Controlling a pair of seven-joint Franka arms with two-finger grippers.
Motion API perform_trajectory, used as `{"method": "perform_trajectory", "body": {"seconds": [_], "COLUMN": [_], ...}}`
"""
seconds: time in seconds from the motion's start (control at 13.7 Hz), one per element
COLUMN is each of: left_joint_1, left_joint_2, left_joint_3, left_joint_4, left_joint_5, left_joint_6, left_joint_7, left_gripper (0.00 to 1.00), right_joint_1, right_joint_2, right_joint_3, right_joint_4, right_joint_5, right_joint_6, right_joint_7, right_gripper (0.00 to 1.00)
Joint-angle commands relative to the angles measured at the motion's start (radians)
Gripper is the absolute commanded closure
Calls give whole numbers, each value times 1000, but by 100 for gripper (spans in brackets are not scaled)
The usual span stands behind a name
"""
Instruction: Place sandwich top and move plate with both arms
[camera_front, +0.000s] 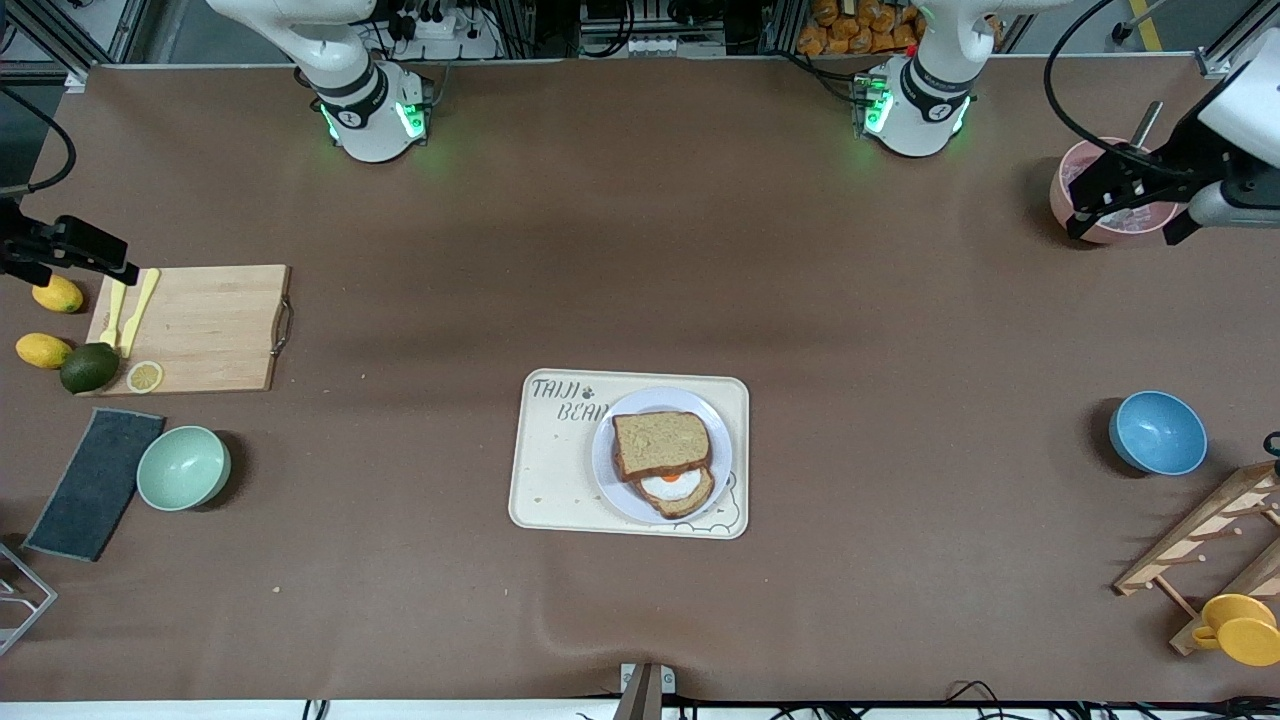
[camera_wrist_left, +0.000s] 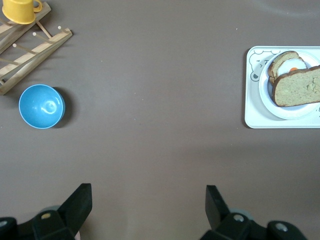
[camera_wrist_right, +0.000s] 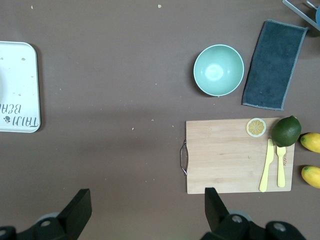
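Observation:
The sandwich top (camera_front: 662, 442) lies on the plate (camera_front: 606, 470), partly covering the bread slice with a fried egg (camera_front: 675, 488). The plate sits on the cream bear-print tray (camera_front: 545, 470) at mid-table. In the left wrist view the sandwich top (camera_wrist_left: 298, 86), plate (camera_wrist_left: 287, 112) and tray (camera_wrist_left: 252, 90) show at one edge. My left gripper (camera_front: 1122, 225) is open and empty high over the table at the left arm's end; its fingers (camera_wrist_left: 80, 202) frame bare table. My right gripper (camera_front: 75, 272) is open and empty by the cutting board at the right arm's end; its wrist view (camera_wrist_right: 148, 202) shows a tray corner (camera_wrist_right: 17, 85).
A pink bowl (camera_front: 1105, 190), blue bowl (camera_front: 1157, 432), wooden rack (camera_front: 1200, 540) and yellow cup (camera_front: 1240, 628) stand at the left arm's end. A cutting board (camera_front: 200, 325), mint bowl (camera_front: 183, 467), dark cloth (camera_front: 95, 482), lemons and an avocado (camera_front: 88, 367) lie at the right arm's end.

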Motion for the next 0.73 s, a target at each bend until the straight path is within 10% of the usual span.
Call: {"method": "perform_trajectory", "body": {"seconds": [0.0, 0.66], "left_joint_1": [-16, 4], "left_joint_2": [12, 31], "left_joint_3": [17, 17], "left_joint_4": [39, 29], "left_joint_5": [13, 10], "left_joint_6": [-39, -39], "left_joint_7": [-8, -11], "left_gripper": [0, 0], "right_joint_1": [-7, -5], "right_joint_2": [2, 2], "right_joint_3": [4, 4], "right_joint_4": [7, 7], "right_joint_5": [-8, -8], "right_joint_6": [-7, -5], "right_joint_7": [11, 11], "right_gripper": [0, 0]}}
